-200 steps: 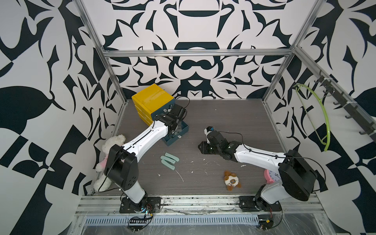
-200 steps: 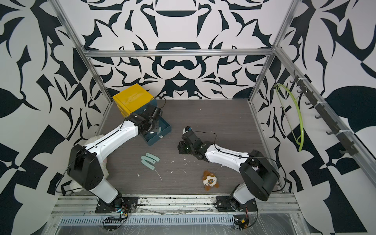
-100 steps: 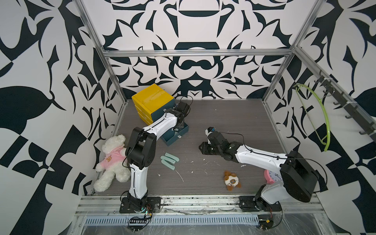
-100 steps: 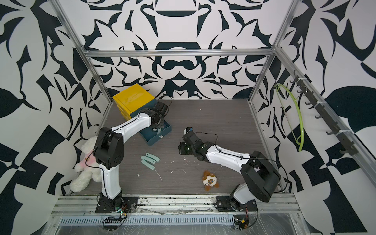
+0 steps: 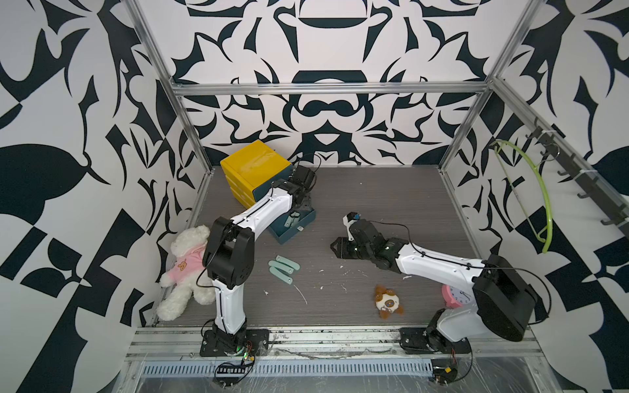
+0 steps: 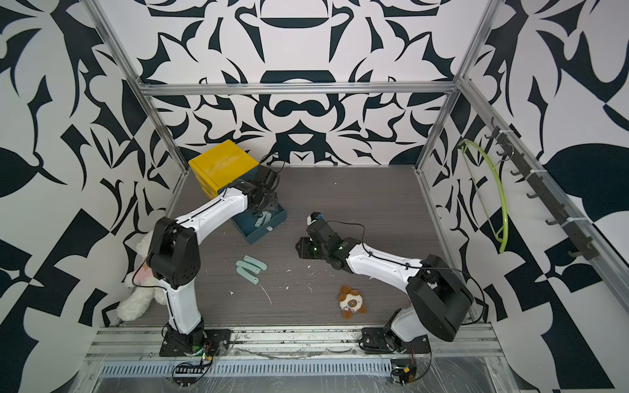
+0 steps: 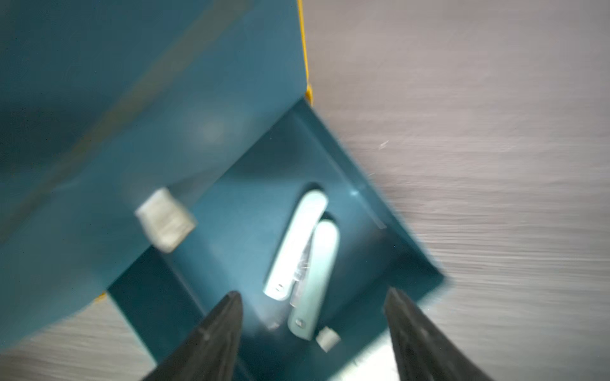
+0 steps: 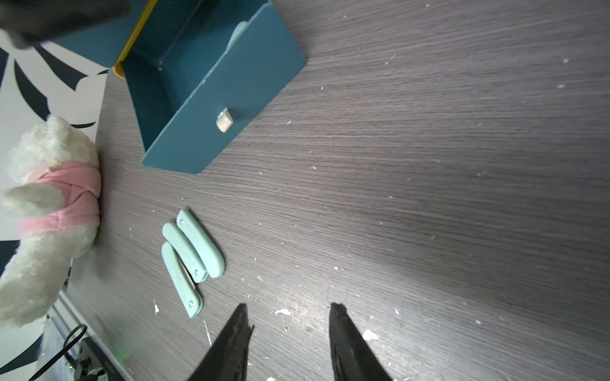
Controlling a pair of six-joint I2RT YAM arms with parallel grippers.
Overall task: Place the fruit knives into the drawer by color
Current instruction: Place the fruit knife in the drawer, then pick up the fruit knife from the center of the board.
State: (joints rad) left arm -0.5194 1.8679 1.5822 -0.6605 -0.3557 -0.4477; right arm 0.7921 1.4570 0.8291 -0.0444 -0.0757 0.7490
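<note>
In the teal drawer (image 7: 237, 214), 2 mint knives (image 7: 294, 244) parallel, rivets toward wide empty left jaws; right jaws apart.

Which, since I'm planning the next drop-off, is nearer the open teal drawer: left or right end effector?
Left. The left end effector hovers open above the drawer, over two mint knives lying inside. The right end effector is off the drawer's front side, over the tabletop.

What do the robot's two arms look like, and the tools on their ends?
They match. The left arm and right arm have smooth white shells joined by chunky black blocks, with thin black cables running along them. The left tool and right tool each have two dark, pointed fingers, like a beak.
</note>
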